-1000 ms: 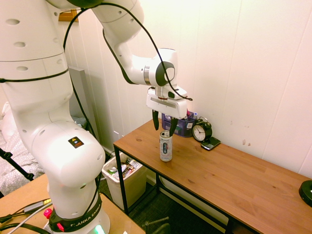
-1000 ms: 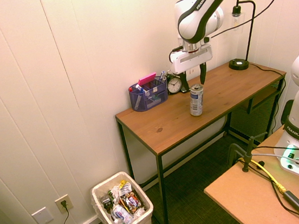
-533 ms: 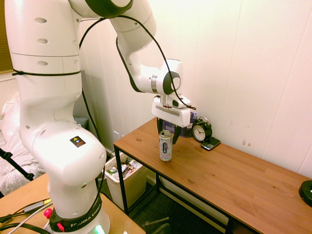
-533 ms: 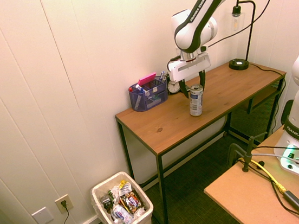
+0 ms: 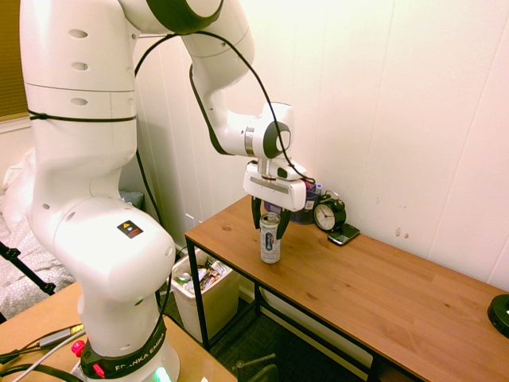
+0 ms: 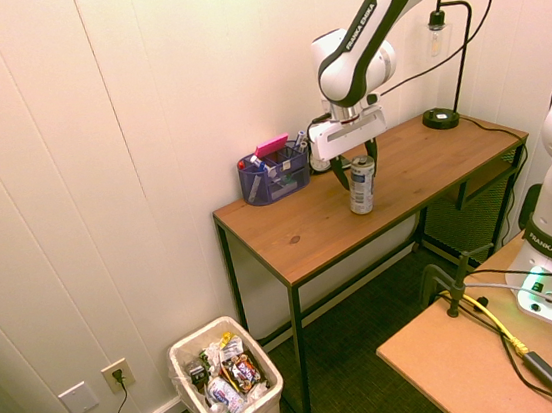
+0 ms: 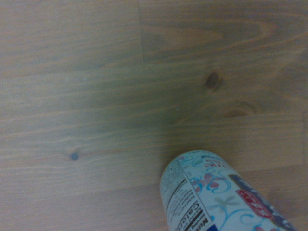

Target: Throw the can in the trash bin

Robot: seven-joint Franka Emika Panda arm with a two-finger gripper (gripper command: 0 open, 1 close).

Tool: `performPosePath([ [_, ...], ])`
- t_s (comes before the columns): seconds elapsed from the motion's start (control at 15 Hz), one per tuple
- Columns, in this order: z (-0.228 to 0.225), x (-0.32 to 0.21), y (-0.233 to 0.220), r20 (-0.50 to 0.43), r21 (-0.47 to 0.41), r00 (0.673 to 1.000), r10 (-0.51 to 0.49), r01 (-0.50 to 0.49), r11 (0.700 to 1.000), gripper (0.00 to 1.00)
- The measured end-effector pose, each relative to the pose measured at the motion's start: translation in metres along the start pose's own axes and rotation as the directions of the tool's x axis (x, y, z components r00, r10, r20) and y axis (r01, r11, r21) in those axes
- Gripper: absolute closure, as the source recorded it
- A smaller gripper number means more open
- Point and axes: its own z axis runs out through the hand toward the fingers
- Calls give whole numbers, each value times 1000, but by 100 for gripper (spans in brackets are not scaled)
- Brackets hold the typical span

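On the desk, first exterior: can upright, gripper straddling its top, fingers spread, not yet pinching. Second exterior: same; bin on the floor, well apart. Wrist: can at the lower right.

The gripper has come down from above the can, its open fingers now straddling it.

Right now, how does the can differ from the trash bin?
The can is slim, round and silver-white with printed markings; the trash bin is wider, rectangular and off-white. The can stands on the table with the gripper open around its top; the bin sits on the floor by the table's end. The can's top is metal; the bin's top is open, showing wrappers. Both stand upright.
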Motion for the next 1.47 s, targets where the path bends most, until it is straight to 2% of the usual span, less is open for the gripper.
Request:
performPosePath([
  [0.53, 1, 5, 0, 4, 1, 1000, 5, -5, 1000, 100],
  [0.73, -32, -18, -13, 4, 65, 1000, -22, 21, 998, 100],
  [0.93, -122, -117, -42, -39, 176, 990, -134, 139, 975, 100],
  [1.13, -200, -236, -79, -90, 225, 975, -202, 217, 950, 100],
  [1.27, -205, -281, -113, -100, 206, 971, -219, 236, 950, 100],
  [1.47, -175, -312, -172, -87, 155, 969, -232, 243, 958, 100],
])
